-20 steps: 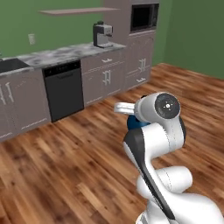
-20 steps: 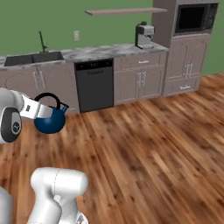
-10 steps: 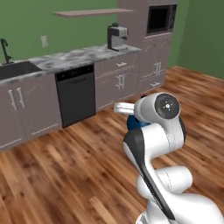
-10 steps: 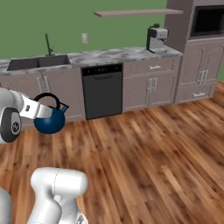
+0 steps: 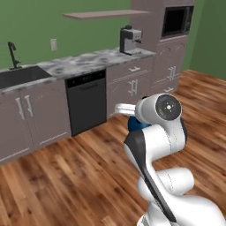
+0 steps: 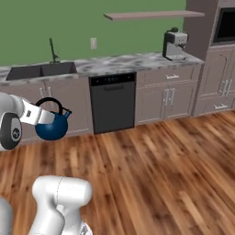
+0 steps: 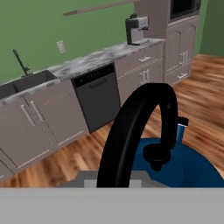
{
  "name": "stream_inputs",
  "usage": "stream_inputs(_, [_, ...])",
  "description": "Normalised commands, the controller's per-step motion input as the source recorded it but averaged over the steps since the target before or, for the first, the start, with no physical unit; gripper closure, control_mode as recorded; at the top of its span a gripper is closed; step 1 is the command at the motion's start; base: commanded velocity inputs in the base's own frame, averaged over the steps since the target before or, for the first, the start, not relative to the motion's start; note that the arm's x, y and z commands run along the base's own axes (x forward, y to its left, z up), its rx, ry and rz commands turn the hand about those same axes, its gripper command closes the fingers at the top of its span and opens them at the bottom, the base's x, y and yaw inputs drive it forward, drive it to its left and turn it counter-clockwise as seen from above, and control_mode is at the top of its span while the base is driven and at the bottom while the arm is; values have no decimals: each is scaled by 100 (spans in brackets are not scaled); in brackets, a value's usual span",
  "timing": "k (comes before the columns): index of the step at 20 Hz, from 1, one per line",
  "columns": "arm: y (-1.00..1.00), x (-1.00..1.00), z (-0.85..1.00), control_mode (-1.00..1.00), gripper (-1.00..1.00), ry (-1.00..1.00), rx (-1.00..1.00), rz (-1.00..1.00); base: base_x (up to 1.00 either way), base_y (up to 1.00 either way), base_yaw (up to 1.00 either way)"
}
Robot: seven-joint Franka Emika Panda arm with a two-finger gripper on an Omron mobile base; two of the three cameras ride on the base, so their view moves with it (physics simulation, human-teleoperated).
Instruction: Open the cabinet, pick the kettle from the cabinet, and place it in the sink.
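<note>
My gripper [image 6: 47, 117] is shut on the thin black arched handle of the blue kettle [image 6: 51, 130], which hangs in the air over the wooden floor, in front of the counter. In the hand view the kettle [image 7: 194, 168] sits close below the camera, its handle arching up through the middle. In the left base view a sliver of the kettle [image 5: 134, 126] shows behind my arm. The black sink [image 5: 20, 76] with its tall faucet [image 5: 13, 54] is set in the marble counter, far left. The sink [image 6: 40, 71] lies beyond and above the kettle. The cabinet is in view.
A black dishwasher [image 6: 112, 103] stands under the counter right of the sink. Grey lower cabinets [image 5: 130, 86] run along the wall. A coffee machine [image 5: 129, 39] sits on the counter, and a microwave [image 5: 176, 20] is built in beyond it. Open wood floor [image 6: 165, 174] lies ahead.
The whole scene has slid to the right in both base views, so the cameras have moved; the sink and faucet now show further in. The kettle hangs in the gripper as before.
</note>
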Motion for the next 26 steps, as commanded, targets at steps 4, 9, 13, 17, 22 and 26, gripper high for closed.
stream_inputs(4, [0,0,0,100,100,0,0,0,75,2,4])
stream_inputs(9, [0,0,0,100,100,0,0,0,75,2,5])
stream_inputs(13, [0,0,0,100,100,0,0,0,75,3,8])
stream_inputs(17, [0,0,0,100,100,0,0,0,75,3,9])
stream_inputs(22, [0,0,0,100,100,0,0,0,74,2,11])
stream_inputs(26, [0,0,0,100,100,0,0,0,73,0,12])
